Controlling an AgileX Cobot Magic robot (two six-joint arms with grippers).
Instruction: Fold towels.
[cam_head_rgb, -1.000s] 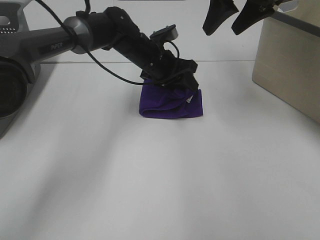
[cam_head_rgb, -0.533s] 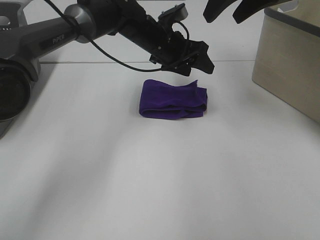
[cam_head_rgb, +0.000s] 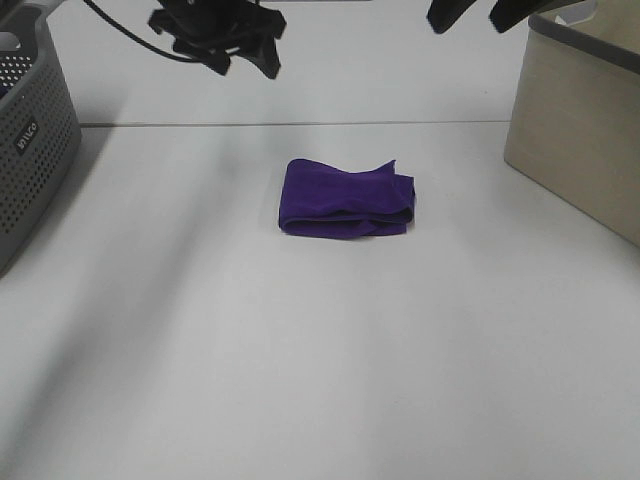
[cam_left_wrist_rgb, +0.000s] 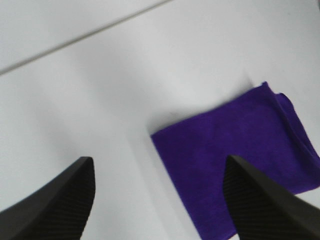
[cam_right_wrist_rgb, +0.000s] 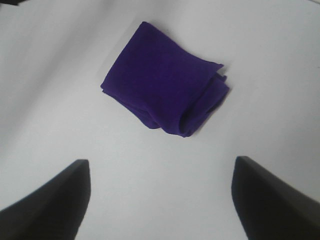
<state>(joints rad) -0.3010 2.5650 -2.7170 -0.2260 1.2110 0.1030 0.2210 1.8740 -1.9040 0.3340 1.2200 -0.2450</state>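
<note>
The deep purple towel (cam_head_rgb: 346, 199) lies folded into a small rectangle on the white table, with one corner sticking up on its right side. It also shows in the left wrist view (cam_left_wrist_rgb: 240, 155) and in the right wrist view (cam_right_wrist_rgb: 167, 97). My left gripper (cam_head_rgb: 243, 55) is open and empty, raised high at the back left, well away from the towel. Its two fingertips (cam_left_wrist_rgb: 60, 200) frame the wrist view. My right gripper (cam_head_rgb: 475, 12) is open and empty, raised at the top right. The white tag is not visible.
A grey perforated basket (cam_head_rgb: 30, 130) stands at the left edge. A beige fabric bin (cam_head_rgb: 580, 120) stands at the right. The white table (cam_head_rgb: 320, 370) extends in front of the towel.
My left gripper let go of the towel, lifted, and pulled back to the upper left. The towel now lies folded and free. The grey basket came into view as the arm withdrew.
</note>
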